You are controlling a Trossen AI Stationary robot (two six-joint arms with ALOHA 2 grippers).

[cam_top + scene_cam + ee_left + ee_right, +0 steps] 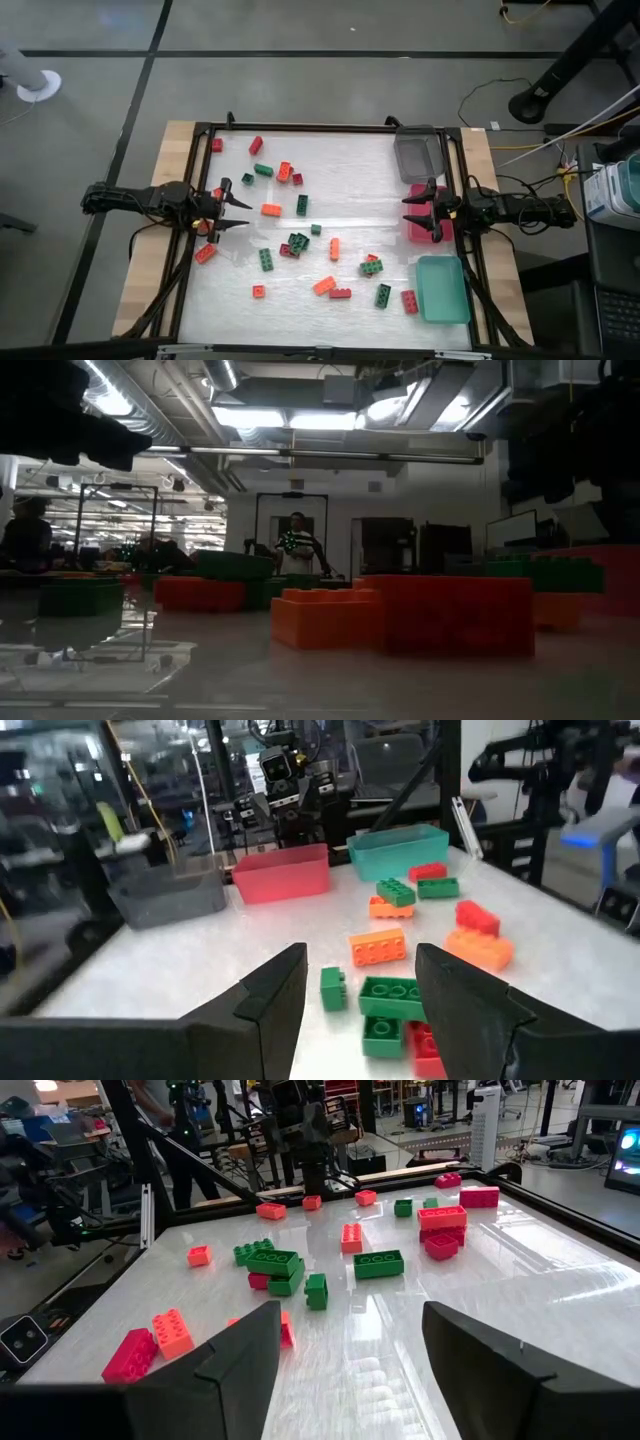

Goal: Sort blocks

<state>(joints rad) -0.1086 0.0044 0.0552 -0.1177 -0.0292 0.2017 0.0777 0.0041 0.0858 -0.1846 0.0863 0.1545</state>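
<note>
Red, orange and dark green blocks (pixel 300 240) lie scattered on the white table top. My left gripper (pixel 238 212) hovers open at the table's left side, pointing right, with an orange block (pixel 271 210) just ahead of it. Its wrist view shows the open fingers (pixel 275 995) above the table, with green blocks (pixel 388 1002) beyond. My right gripper (pixel 412 210) stands open at the right side, pointing left, above the pink tray (pixel 418 232). Nothing lies between its fingers (pixel 245 1350).
Three trays line the right edge: grey (pixel 418 152) at the far end, pink in the middle, teal (pixel 443 288) at the near end. A dark frame (pixel 300 127) borders the table. In the low view, a red block (pixel 455 615) and an orange block (pixel 315 618) stand close.
</note>
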